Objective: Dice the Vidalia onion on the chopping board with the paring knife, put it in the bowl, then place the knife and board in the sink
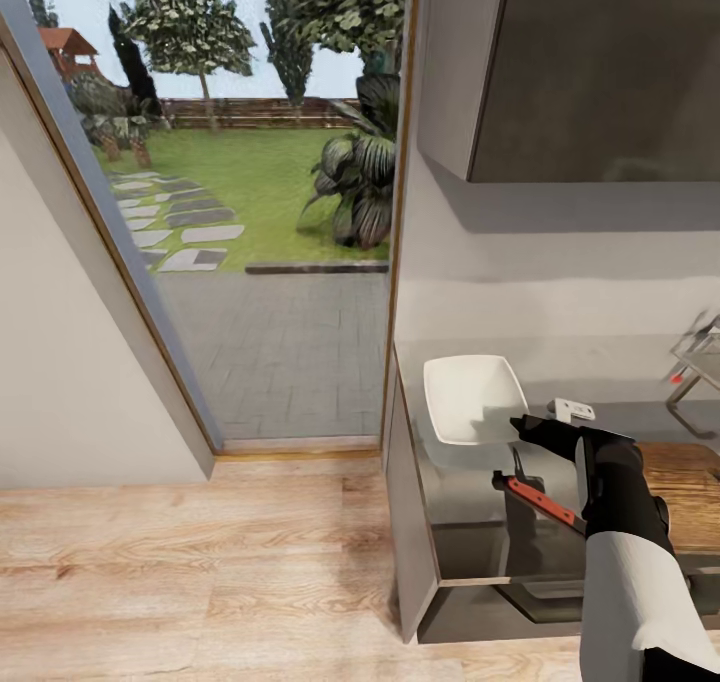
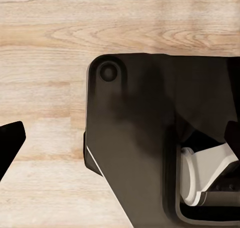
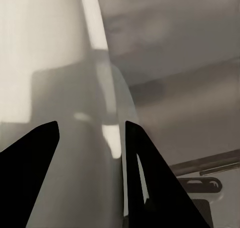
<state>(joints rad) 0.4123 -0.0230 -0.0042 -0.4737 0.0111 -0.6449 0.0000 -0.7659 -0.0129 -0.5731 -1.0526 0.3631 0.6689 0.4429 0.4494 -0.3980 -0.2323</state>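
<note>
Paring knife (image 1: 540, 502) loose on the surface (image 1: 455, 522), right claw (image 1: 522, 425) spread at the bowl (image 1: 470, 397).
Lies slantwise just in front of the bowl, one end passing under the right arm toward the chopping board (image 1: 690, 482); probably set down there to free the claw yet stay in easy reach for the trip to the sink (image 1: 697, 382). Right claw: over the bowl's near rim, fingers apart, the rim between them. Left claw (image 2: 122, 138): likewise spread, hung low over the wooden floor (image 2: 50, 37), seemingly just out of the way.
</note>
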